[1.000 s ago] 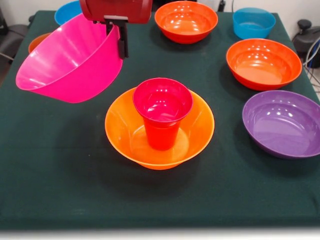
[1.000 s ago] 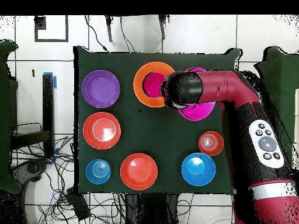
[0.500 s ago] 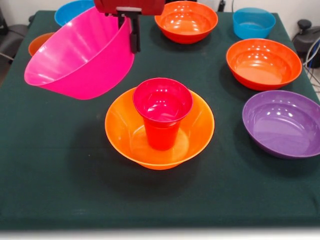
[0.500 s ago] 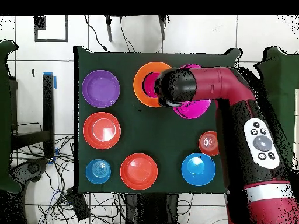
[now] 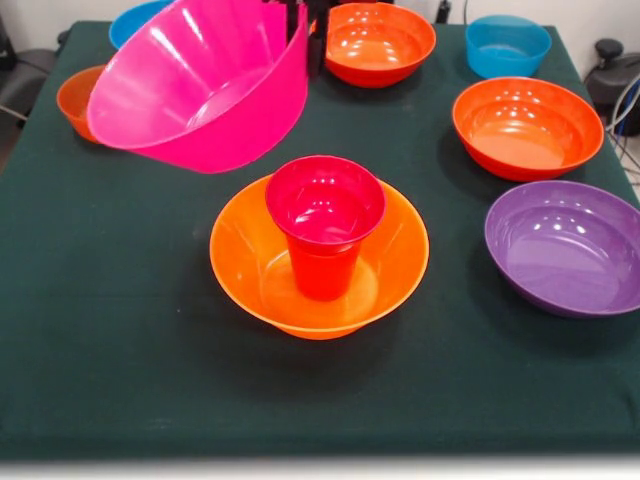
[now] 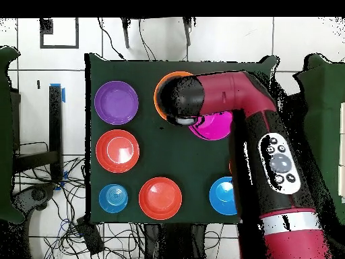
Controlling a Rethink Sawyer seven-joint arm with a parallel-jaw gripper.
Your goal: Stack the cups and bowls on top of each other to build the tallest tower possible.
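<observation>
The tower is a large yellow-orange flared bowl with an orange-red cup standing upright in it, at the table's middle. My gripper is shut on the rim of a large pink bowl and holds it tilted in the air, behind and left of the cup. In the overhead view the arm covers most of the tower; part of the pink bowl and the yellow-orange rim show beside it.
Two orange-red bowls, a purple bowl and a small blue bowl stand at the back and right. A blue bowl and a small orange bowl stand at the back left.
My gripper has carried the pink bowl up and to the right in the front view, closer to the cup and the yellow-orange bowl. Nothing else has moved.
</observation>
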